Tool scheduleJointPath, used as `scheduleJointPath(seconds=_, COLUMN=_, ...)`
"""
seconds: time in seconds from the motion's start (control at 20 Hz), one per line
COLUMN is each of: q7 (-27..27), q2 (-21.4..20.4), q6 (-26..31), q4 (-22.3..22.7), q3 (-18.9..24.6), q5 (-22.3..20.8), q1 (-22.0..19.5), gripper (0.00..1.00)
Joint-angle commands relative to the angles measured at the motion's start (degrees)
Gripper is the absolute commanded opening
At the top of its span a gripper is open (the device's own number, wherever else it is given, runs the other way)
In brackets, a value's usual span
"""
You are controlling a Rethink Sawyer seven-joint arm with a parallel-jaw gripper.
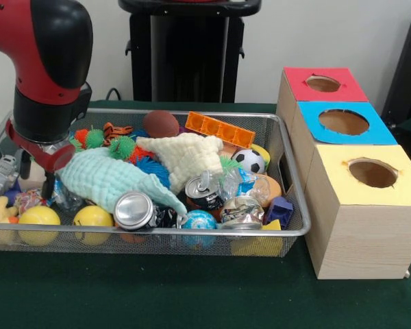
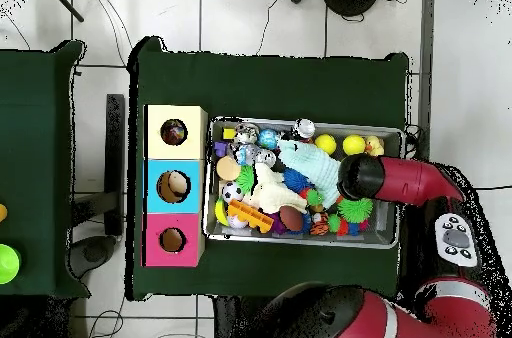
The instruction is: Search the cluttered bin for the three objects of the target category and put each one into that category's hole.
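Observation:
The wire mesh bin [image 1: 192,233] is full of clutter. A mint-green knit cloth [image 1: 106,179] lies left of centre, and a cream knit cloth [image 1: 185,156] lies in the middle. No polka-dot cloth shows in the bin. My gripper [image 1: 38,177] is down in the bin's left end, at the left edge of the mint cloth, with its two dark fingers apart and nothing between them. In the overhead view the arm's head [image 2: 360,176] hides the gripper, next to the mint cloth [image 2: 312,162]. The yellow-faced hole [image 1: 372,173] tops the nearest wooden box right of the bin.
Blue-faced hole [image 1: 343,122] and red-faced hole [image 1: 322,83] stand behind the yellow one. Two yellow balls [image 1: 39,218], crushed cans [image 1: 133,209], a soccer ball [image 1: 248,161], an orange block [image 1: 220,128] and a brown ball [image 1: 161,123] crowd the bin.

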Motion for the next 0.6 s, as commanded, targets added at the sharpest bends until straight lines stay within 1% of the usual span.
scheduleJointPath(seconds=0.05, q7=1.66, q2=3.38, q6=-5.71, q4=0.77, q3=1.07, q5=-2.71, q1=-0.03, gripper=1.00)
scheduleJointPath(seconds=0.2, q7=2.54, q2=4.06, q6=-7.47, q4=0.29, q3=0.40, q5=-3.02, q1=0.32, gripper=1.00)
scheduleJointPath(seconds=0.6, q7=0.33, q2=4.78, q6=-8.30, q4=-1.85, q3=1.60, q5=-2.83, q1=-0.09, gripper=1.00)
